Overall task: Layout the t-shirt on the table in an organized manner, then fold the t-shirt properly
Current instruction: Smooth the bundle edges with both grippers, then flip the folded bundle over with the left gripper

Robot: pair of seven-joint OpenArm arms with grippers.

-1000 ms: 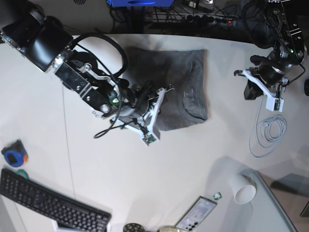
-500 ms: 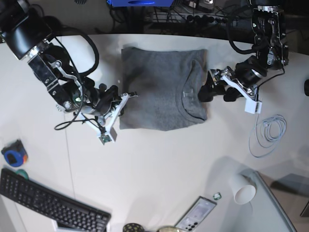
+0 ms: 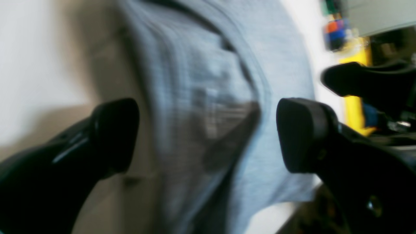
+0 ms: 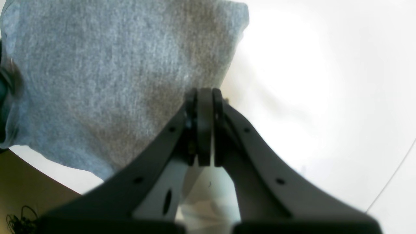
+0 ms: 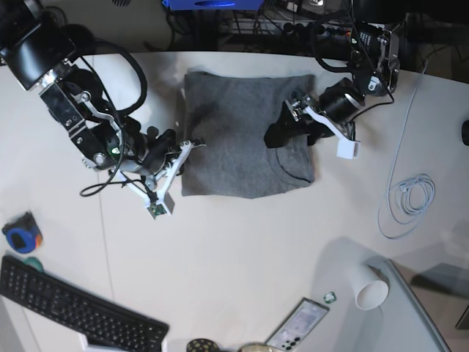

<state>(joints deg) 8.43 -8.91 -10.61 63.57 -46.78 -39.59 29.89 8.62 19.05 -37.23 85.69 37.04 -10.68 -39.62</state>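
Note:
The grey t-shirt (image 5: 238,139) lies folded into a rectangle on the white table (image 5: 242,242), its neck toward the right. My left gripper (image 5: 282,126) hovers over the neck area with jaws wide open. In the blurred left wrist view the t-shirt (image 3: 208,97) fills the space between the spread fingers of the left gripper (image 3: 208,136), and nothing is gripped. My right gripper (image 5: 193,144) is shut at the shirt's left edge. In the right wrist view the right gripper (image 4: 200,97) has its tips closed over the edge of the t-shirt (image 4: 107,74).
A coiled white cable (image 5: 407,198) lies right of the shirt. A paper cup (image 5: 370,290) and a phone (image 5: 297,326) sit at the front right, a black keyboard (image 5: 73,312) and a blue-orange object (image 5: 22,236) at the front left.
My left arm swung in from the right side onto the shirt's neck area and its jaws opened. My right arm drew back from over the shirt to its left edge, staying shut.

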